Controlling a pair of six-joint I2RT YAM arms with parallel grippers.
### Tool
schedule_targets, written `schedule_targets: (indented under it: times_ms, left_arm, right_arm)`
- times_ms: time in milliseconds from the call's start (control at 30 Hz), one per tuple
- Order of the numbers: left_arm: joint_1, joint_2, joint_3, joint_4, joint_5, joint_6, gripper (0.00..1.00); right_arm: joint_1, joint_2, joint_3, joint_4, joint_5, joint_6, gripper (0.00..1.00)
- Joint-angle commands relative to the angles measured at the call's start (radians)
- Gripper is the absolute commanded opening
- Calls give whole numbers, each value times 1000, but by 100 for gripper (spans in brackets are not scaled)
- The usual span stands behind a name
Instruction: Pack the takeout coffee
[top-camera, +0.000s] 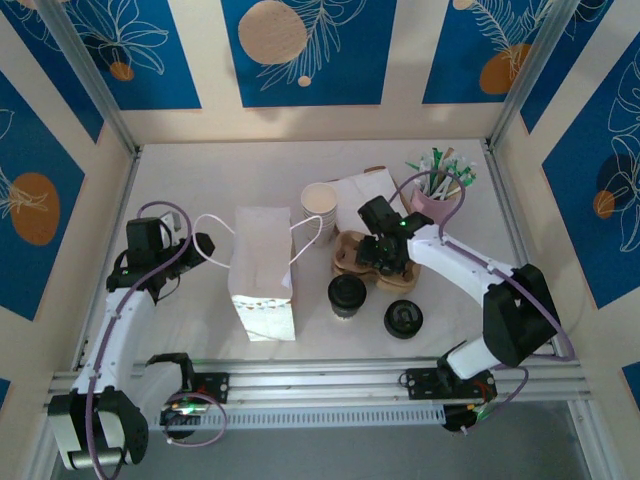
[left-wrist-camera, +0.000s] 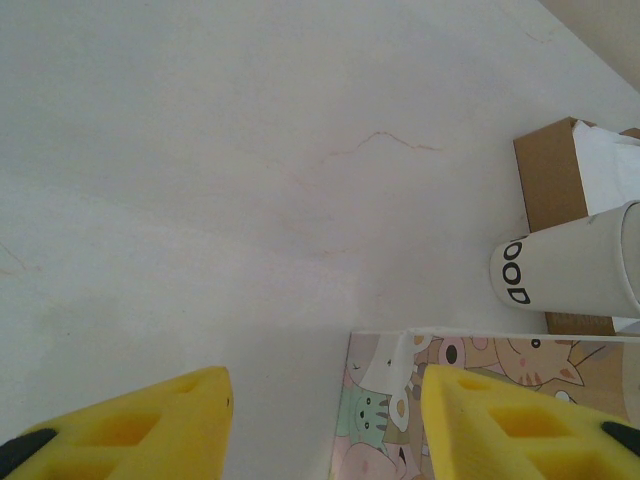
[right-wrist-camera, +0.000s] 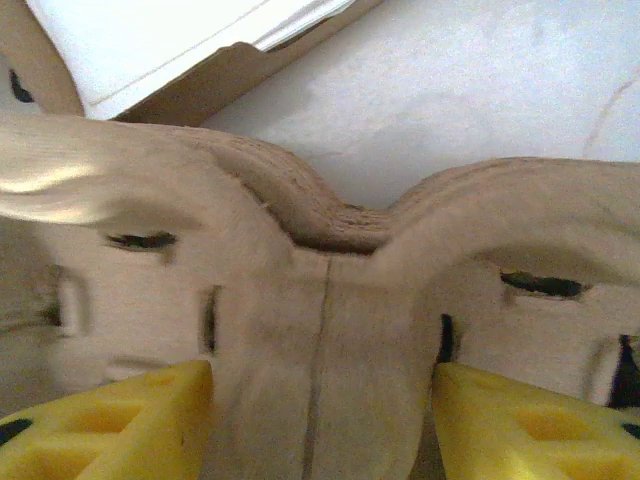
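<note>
White tabletop (top-camera: 220, 180) between blue-and-cream wall panels (top-camera: 300, 50); the cream paper cup with round black lid (top-camera: 347, 297) stands just right of the white paper bag (top-camera: 262, 270). My left gripper (left-wrist-camera: 325, 385) gapes, nothing between its fingers. My right gripper (right-wrist-camera: 322, 375) straddles the brown pulp carrier (right-wrist-camera: 320, 300); whether it grips, I cannot tell.

Top camera is looking down from behind; right wrist is viewing pulp carrier (right-wrist-camera: 330, 300) close-up, 3 o'clock of bag (top-camera: 262, 265).
</note>
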Motion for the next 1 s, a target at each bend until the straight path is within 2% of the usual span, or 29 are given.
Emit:
schedule_targets:
  times_ms: [0,67,333,600,767,967]
  left_arm:
    - [-9,-5,10,-9,-1,12,53]
    - [-9,-4,10,-7,-1,12,53]
    - [-9,-3,11,-7,1,14,53]
    - [-9,-1,10,-7,1,14,53]
    - [-9,-1,11,-5,1,14,53]
    - [-9,-1,10,-5,0,16,53]
  right_arm:
    - [-24,-41,-34,31,-63,35,60]
    - [-7,-20,9,-44,14,27,60]
    - [-3,-38,1,-21,-2,16,60]
    - [20,41,47,-85,80,19,67]
    - [25,78,55,-70,74,23,67]
    - [28,108,68,-54,76,31,62]
